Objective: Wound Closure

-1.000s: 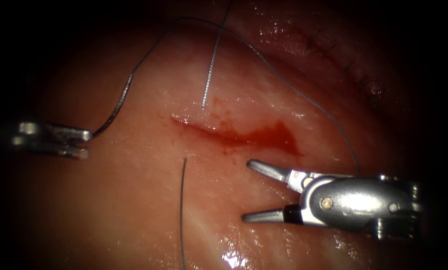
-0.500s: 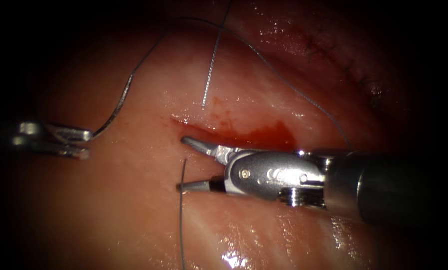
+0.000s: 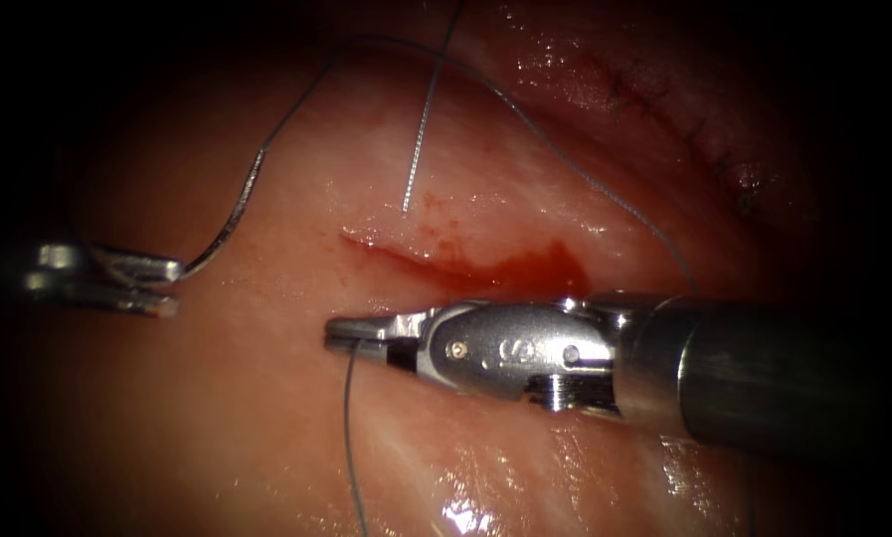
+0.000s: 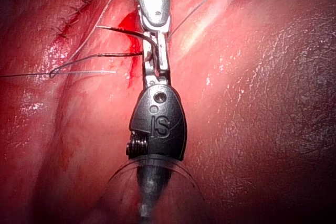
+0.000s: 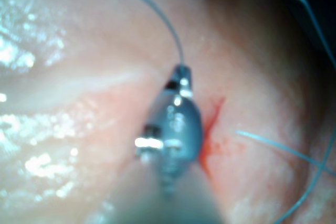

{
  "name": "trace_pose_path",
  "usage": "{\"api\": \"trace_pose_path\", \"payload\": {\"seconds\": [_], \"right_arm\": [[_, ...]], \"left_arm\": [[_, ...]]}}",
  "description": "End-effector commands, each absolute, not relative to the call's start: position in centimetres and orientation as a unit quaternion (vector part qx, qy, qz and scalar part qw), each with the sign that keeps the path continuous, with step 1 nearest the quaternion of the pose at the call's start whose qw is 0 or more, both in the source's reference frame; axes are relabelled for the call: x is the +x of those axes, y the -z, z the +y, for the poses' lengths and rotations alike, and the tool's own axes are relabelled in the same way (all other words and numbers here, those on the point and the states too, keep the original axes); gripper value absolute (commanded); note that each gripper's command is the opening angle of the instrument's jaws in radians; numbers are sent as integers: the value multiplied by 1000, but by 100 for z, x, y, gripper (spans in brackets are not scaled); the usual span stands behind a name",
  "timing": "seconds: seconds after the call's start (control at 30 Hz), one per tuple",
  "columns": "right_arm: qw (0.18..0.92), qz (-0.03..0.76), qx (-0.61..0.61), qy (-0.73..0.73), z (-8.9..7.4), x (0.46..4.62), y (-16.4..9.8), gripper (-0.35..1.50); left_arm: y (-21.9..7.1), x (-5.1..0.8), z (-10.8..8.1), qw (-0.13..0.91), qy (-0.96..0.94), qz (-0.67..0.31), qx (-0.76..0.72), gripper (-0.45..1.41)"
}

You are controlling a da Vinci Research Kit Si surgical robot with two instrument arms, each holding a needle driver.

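thread (image 3: 349,438) rises from the near edge of the tissue (image 3: 217,428) up to the right tool (image 3: 351,334), whose jaws are closed together on its upper end, just below the cut (image 3: 446,264) on the near side. the right wrist view shows the same grip: the right tool's tip (image 5: 181,72) pinches the strand (image 5: 152,9), which curves away over pale, wet tissue (image 5: 63,103). red fluid (image 3: 525,268) pools in the cut right beside the tool's body and shaft.

out at the left of the endoscope view, well apart from the cut, the left tool (image 3: 167,283) has its jaws closed on the needle (image 3: 229,217) at its lower end — the curve rises free above the tissue, not in it. in the left wrist view the left tool (image 4: 153,59) grips the dark curved needle (image 4: 123,31) the same way, with the fluid (image 4: 128,22) just beyond.

farther back, thread runs on from the needle's upper end, arches over the far side of the cut and comes down toward the right tool's shaft. a short pale strand (image 3: 418,139) stands out of the tissue just above the cut's left end. beyond — far right — lies an older stitched line (image 3: 684,119).
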State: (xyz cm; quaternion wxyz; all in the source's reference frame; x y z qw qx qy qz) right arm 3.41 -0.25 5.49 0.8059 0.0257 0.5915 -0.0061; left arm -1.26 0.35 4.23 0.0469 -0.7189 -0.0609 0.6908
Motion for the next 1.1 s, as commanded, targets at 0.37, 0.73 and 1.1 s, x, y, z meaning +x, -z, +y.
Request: {"api": "trace_pose_path", "payload": {"seconds": [0.37,0.73,1.1], "right_arm": [[781,624,13,24,-88,349,-479,-35],[768,638,20,51,-145,363,-436,-35],[781,624,-8,25,-148,344,-415,121]], "left_arm": [[-430,-132,29,48,-690,-62,-719,-45],[-431,-133,28,48,-691,-61,-719,-45],[-433,-133,29,48,-691,-61,-719,-45]]}}
